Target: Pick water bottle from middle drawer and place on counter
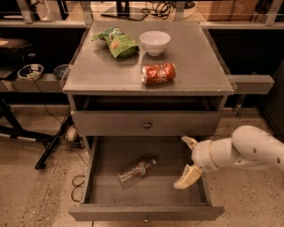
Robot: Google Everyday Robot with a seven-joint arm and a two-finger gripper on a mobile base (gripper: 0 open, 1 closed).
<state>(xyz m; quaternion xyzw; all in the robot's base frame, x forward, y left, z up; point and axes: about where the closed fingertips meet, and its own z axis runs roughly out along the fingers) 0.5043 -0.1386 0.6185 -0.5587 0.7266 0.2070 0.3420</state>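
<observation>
Half over the middle drawer (146,212), near its right wall: gripper (183,162), fingers (187,177) spread wide, holding nothing. On its side at mid-floor, apart from them: water bottle (136,172). Wide spread likely readied to straddle it; bench (191,53) above for placing.

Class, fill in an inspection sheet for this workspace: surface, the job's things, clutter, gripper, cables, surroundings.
Surface: counter, grey, carrying three items.
Job's things: water bottle lies on its side near the middle of the open middle drawer; not on the counter.
Clutter: soda can on its side, green snack bag and white bowl, all on the counter.
Grippers: gripper over the drawer's right side, jaws open, apart from the bottle.
Cables: thin cable looped on the floor left of the drawer; more cables behind the counter.
Surroundings: closed drawer front above; black stand legs at left.
</observation>
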